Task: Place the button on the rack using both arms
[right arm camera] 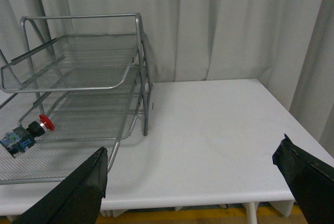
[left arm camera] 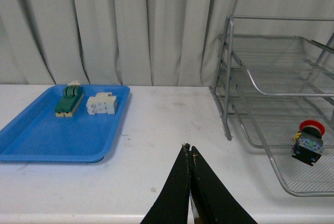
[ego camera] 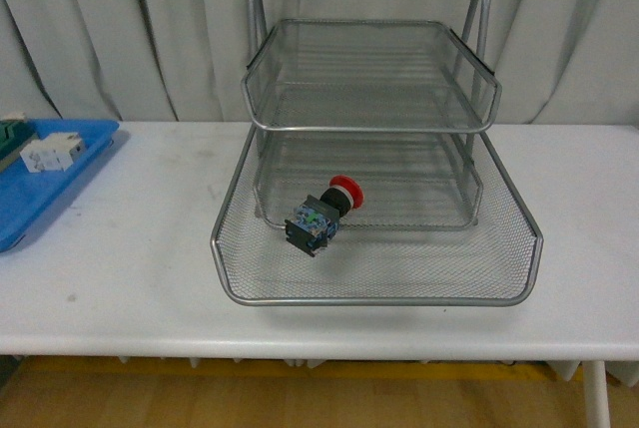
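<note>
The button, red cap on a black-and-blue body, lies on its side in the pulled-out bottom tray of the silver wire rack. It also shows in the left wrist view as the button and in the right wrist view as the button. Neither arm appears in the front view. My left gripper is shut with nothing in it, in front of the table, facing the gap between the blue tray and the rack. My right gripper is open and empty, in front of the table, facing the part to the right of the rack.
A flat blue tray sits at the table's left end, holding a white block and a green-and-cream block. Grey curtains hang behind the white table. The table's front edge is ahead of and well below both grippers.
</note>
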Controlling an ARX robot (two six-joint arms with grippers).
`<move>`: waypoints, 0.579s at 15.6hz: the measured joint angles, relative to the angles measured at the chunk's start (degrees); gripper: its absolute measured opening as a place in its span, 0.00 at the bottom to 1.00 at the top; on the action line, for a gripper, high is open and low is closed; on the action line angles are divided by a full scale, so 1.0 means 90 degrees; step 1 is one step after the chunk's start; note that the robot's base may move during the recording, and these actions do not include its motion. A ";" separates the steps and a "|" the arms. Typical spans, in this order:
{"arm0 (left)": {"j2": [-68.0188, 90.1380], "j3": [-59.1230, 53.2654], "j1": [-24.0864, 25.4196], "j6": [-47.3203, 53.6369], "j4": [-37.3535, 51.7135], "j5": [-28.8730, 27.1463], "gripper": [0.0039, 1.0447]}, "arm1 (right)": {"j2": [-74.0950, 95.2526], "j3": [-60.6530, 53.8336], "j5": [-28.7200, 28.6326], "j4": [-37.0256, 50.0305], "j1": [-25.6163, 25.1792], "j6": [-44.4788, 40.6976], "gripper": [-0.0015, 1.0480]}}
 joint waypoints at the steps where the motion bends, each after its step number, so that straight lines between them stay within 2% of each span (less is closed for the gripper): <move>1: -0.0090 0.0000 0.0002 0.0000 -0.0095 0.0002 0.01 | 0.0000 0.0000 0.0000 0.0000 0.0000 0.0000 0.94; 3: -0.0410 0.0017 0.0000 0.0000 -0.0525 -0.0007 0.01 | 0.0000 0.0000 0.0000 0.0000 0.0000 0.0000 0.94; 4: -0.1001 0.0002 0.0000 0.0000 -0.1345 0.0015 0.01 | 0.0000 0.0000 0.0000 0.0000 0.0000 0.0000 0.94; 8: -0.1229 0.0002 0.0002 0.0000 -0.1336 0.0005 0.01 | 0.0000 0.0000 -0.0002 0.0002 0.0000 0.0000 0.94; 9: -0.1229 0.0002 0.0002 -0.0010 -0.1319 0.0002 0.04 | -0.0002 0.0000 -0.0002 0.0007 0.0000 0.0000 0.94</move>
